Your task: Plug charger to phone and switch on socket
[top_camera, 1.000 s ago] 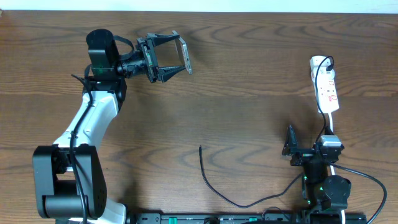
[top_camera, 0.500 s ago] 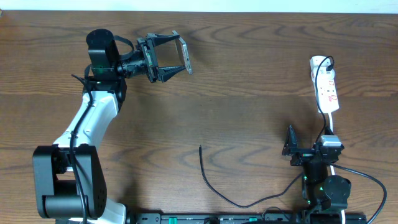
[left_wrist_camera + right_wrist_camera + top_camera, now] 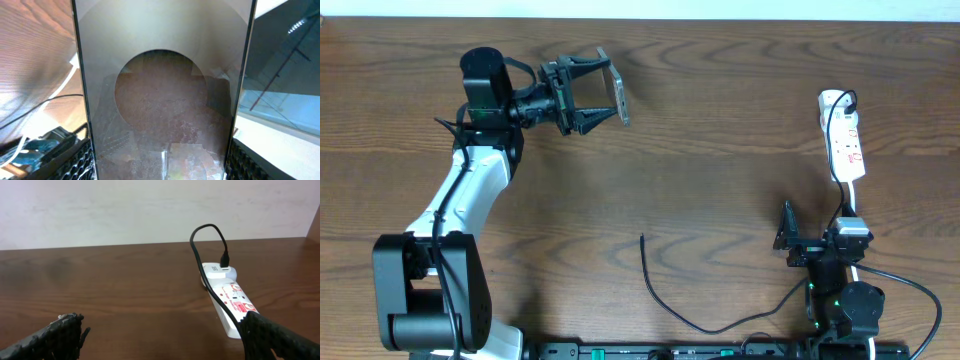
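My left hand (image 3: 604,90) is clamped on the phone (image 3: 619,98), one finger against each long side. I hold it toward the far edge of the table (image 3: 720,170), left of the middle. From overhead the phone stands on its edge as a thin grey slab, and it is held up clear of the wood. In my left wrist view its glossy screen (image 3: 162,100) fills the frame with reflections, and my ribbed fingers (image 3: 82,162) show at the bottom corners.

My right hand (image 3: 817,236) sits near the right end of the near edge. It is spread wide with nothing between the fingers (image 3: 55,337).

The socket (image 3: 844,140) lies flat by the right edge, toward the far right corner, lengthwise from far to near and just beyond my right hand. The charger (image 3: 660,295) is plugged into its far end, where the cable arches up in a loop (image 3: 205,230). From there it runs back along the top face of the strip (image 3: 232,300), passing to the left of the red marks. Past my right arm the cable sweeps along the near edge and curls up to its loose tip near the middle. The tip lies on bare wood, well apart from the phone and from both hands.
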You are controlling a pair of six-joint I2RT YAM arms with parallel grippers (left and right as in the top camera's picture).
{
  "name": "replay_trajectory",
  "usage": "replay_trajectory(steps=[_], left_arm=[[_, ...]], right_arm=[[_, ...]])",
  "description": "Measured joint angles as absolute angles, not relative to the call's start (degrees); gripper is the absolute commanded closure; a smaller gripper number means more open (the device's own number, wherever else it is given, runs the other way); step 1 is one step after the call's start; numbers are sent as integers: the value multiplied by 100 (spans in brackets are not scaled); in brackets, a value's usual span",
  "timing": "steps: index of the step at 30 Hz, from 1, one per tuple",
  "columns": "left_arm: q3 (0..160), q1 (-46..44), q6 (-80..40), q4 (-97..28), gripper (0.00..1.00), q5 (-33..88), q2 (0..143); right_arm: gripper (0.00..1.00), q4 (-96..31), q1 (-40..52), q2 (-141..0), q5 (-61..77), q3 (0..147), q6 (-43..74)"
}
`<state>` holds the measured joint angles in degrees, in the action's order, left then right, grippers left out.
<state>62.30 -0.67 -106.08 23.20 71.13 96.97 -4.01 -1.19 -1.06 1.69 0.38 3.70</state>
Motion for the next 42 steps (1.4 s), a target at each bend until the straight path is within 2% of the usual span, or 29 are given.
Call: replay_trajectory(steps=[9, 17, 21, 27, 35, 42], left_arm=[[6230, -64, -9260, 1509, 92, 6958, 9697], [6230, -67, -8705, 1323, 93, 6761, 9697], [6230, -67, -8473, 1041, 93, 6598, 9697], [6228, -84, -8197, 858, 93, 6311, 9697], [6230, -250, -8009, 674, 93, 5852, 9697], [6228, -646, -7734, 14, 93, 5133, 9697]], right_arm=[[1, -305, -119, -106, 165, 38, 438], [1, -141, -119, -141, 598, 132, 1243], [1, -213, -119, -554, 1009, 703, 1575], [1, -624, -119, -2226, 1990, 2224, 1741], [1, -709, -117, -5315, 4421, 3789, 1765], [1, 102, 121, -7048, 5955, 4158, 1767]])
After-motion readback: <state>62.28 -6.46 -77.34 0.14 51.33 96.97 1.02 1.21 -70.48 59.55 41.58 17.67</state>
